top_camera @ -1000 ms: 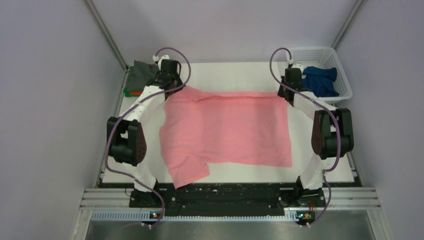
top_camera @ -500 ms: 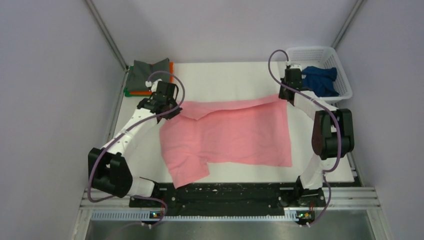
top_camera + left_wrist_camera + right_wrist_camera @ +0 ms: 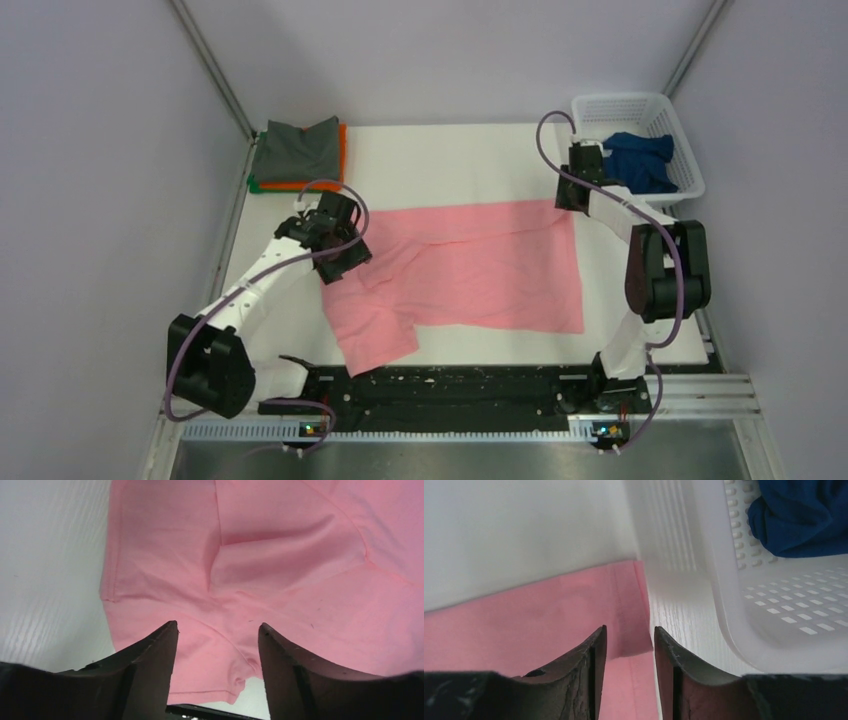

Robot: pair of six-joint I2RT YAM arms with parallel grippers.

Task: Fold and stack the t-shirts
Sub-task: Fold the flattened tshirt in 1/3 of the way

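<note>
T-shirts lie in three places on the white worktop (image 3: 450, 160). At the far left corner sits a folded stack: a dark grey t-shirt (image 3: 300, 150) on top, an orange t-shirt (image 3: 341, 140) showing as a strip along its right and near edges, and a green t-shirt (image 3: 253, 185) peeking out at the near left corner. Just near of that stack, the left tool (image 3: 217, 626) hangs over the left end of the pink t-shirt (image 3: 480, 270). Its two dark fingers stand clearly apart with nothing between them, and only pink cloth lies below the gap. The pink t-shirt is spread across the middle of the worktop. Its far-left part is turned over onto itself with a slanting crease, a sleeve sticks out toward the near left, and its right edge runs straight. At the far right corner of this shirt hovers the right tool (image 3: 630, 628). Its fingers are parted by a narrow gap and grip nothing, and the hemmed corner of the cloth lies flat on the worktop under them. Just to the right of that corner stands a white lattice basket (image 3: 620, 103) at the far right of the worktop. A crumpled navy t-shirt (image 3: 640, 160) lies inside it.
</note>
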